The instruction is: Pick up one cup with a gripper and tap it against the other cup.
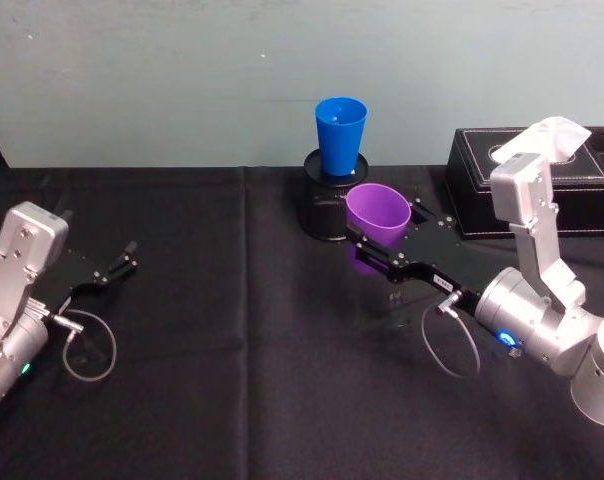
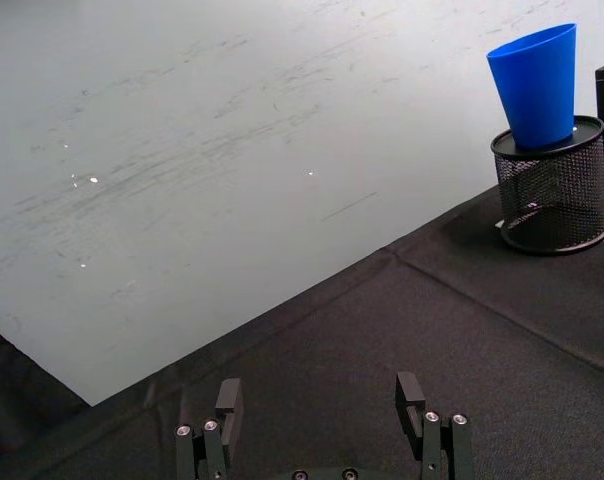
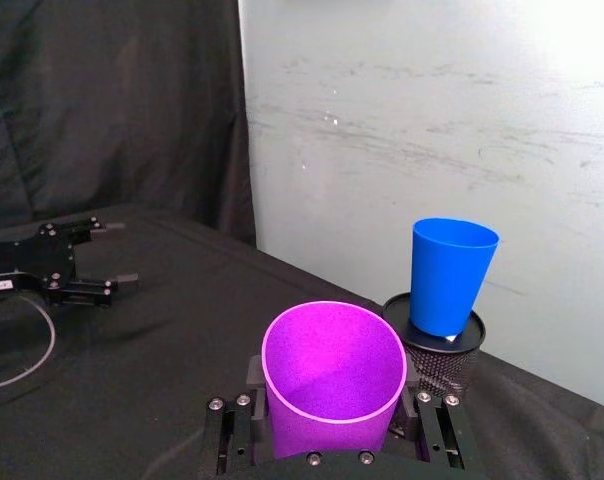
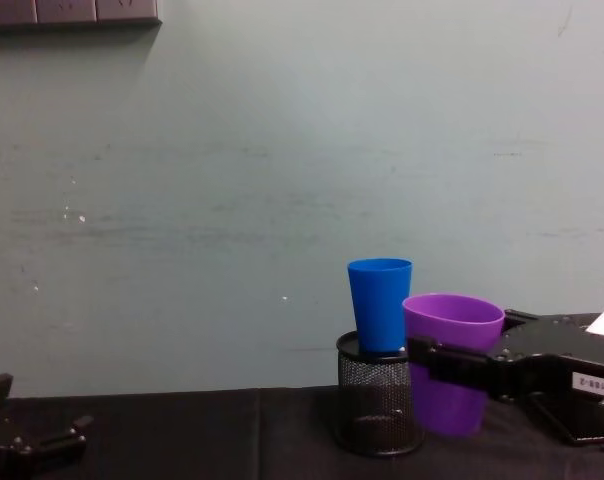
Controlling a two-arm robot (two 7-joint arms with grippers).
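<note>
We see the right gripper [image 1: 370, 243] clamped on the purple cup [image 1: 379, 210], axis upright, rim up, seemingly just beside the blue cup [image 1: 340, 135]; the left gripper [image 1: 127, 257] is parked, jaws apart.

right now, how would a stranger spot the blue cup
On the black table, at its far edge by the wall, stands a mesh holder. The blue cup sits upright on it. It looks smaller than the purple cup in the right gripper beside it.

A black-clothed table [image 1: 232, 400] carries a black mesh pen holder [image 1: 320, 215] and, near it, a black box [image 1: 472, 200].
</note>
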